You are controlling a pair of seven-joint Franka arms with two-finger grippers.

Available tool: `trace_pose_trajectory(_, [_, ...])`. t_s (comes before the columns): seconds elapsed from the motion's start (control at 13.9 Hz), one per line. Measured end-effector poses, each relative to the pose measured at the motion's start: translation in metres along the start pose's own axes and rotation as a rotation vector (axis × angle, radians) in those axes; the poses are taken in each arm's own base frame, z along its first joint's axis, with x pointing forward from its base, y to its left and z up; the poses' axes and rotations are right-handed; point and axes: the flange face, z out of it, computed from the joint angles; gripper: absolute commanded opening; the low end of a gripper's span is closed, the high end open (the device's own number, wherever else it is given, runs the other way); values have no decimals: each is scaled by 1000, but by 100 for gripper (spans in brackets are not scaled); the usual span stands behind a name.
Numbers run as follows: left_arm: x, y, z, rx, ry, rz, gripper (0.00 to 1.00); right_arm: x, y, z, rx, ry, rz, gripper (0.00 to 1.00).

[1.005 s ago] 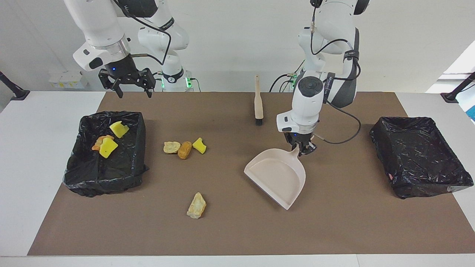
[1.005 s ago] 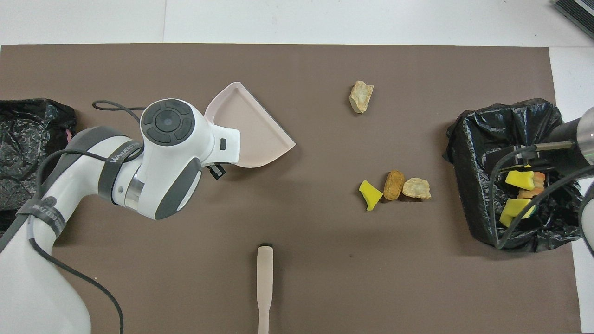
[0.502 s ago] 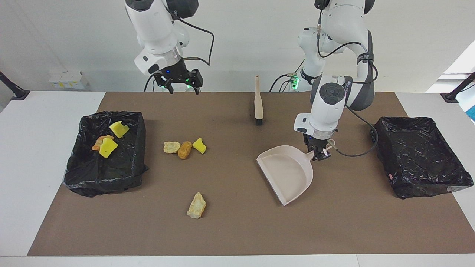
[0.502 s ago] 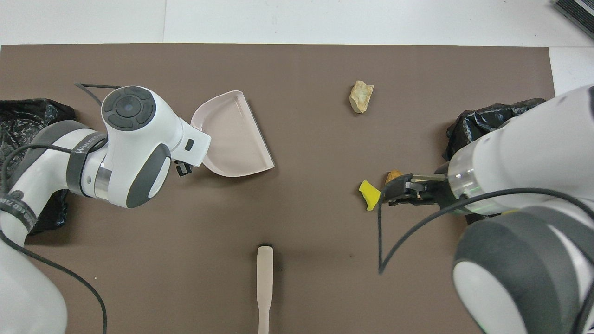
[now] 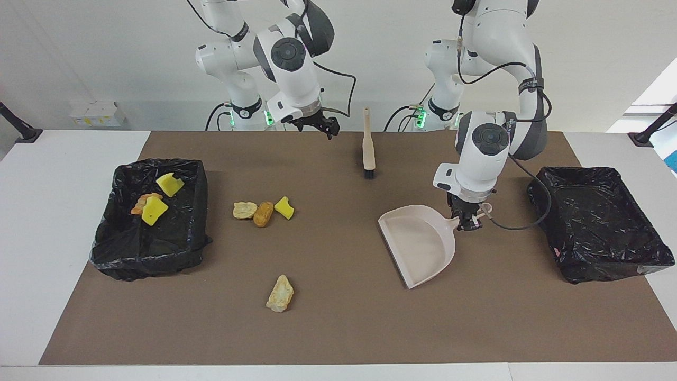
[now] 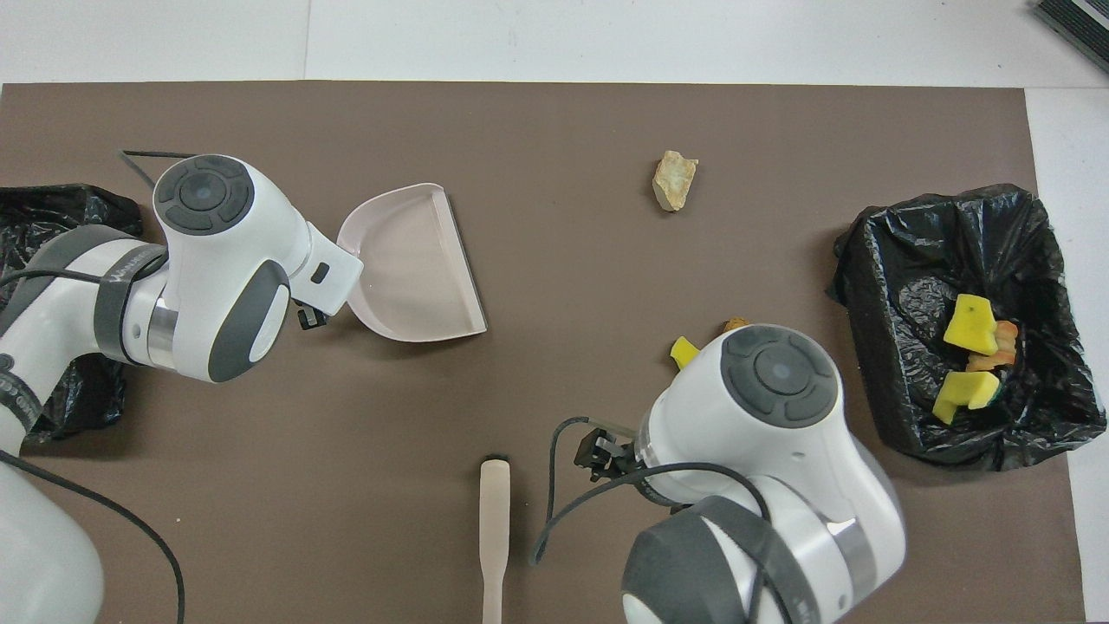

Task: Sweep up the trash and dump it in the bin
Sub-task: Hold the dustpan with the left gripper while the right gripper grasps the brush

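Over the middle of the brown mat [image 5: 338, 328], toward the left arm's end, your left pincer [image 5: 467, 222] was clenched on the handle of the beige dustpan [image 5: 420, 243]. The pan lay flat on the mat, its open mouth turned toward the right arm's end of the desk [image 5: 63, 248].

Your right pincer [image 5: 321, 125] hung in the air with its fingers spread and nothing between them, over the edge of the mat nearest the robots, just beside the brush [image 5: 368, 145]. The brush lay on the mat with its bristles pointing away from the robots.

The trash was split in two lots. Three pieces sat in a row on the mat: a tan lump [image 5: 244, 210], an orange-brown lump [image 5: 263, 214] and a yellow chunk [image 5: 284, 207], the first two touching. A fourth, a pale tan piece [image 5: 280, 293], lay alone, farther from the robots than that row.

More trash, yellow chunks [image 5: 161, 197] with an orange piece, lay inside the black-lined bin [image 5: 153, 254] at the right arm's end. A second black-lined bin [image 5: 597, 222] stood at the left arm's end, near the dustpan.
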Motion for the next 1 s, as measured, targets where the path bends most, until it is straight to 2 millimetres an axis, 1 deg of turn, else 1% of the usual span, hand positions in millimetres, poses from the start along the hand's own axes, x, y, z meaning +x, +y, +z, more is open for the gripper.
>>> trace_pose_trajectory(0.07, [0,0,0,-1,-1,0,0,-15,-5,11,-1,-6,32,100])
trace_pose_trajectory(0.14, [-1,0,0,-1,-1,-1,0,-35,-9,16,-1,-9,41,100])
trace_pose_trajectory(0.22, [-1,0,0,-1,-1,-2,0,-53,-13,20,-4,-7,30,100])
trace_pose_trajectory(0.29, [-1,0,1,-2,-1,-2,0,-71,-18,29,-6,-4,4,100])
trace_pose_trajectory(0.36, [-1,0,1,-3,-1,-2,0,-88,-25,46,-2,9,-32,100])
trace_pose_trajectory(0.57, [-1,1,2,-5,-3,0,0,-133,-42,111,-17,39,-136,100])
trace_pose_trajectory(0.72, [0,1,2,-7,-3,1,0,-152,-50,144,-40,43,-193,100])
trace_pose_trajectory(0.79, [0,1,2,-7,-3,1,0,-159,-54,158,-49,44,-217,95])
trace_pose_trajectory(0.86, [0,2,3,-7,-4,1,0,-163,-58,171,-56,44,-238,86])
trace_pose_trajectory(1.0, [0,2,3,-8,-4,1,0,-165,-64,189,-60,47,-257,80])
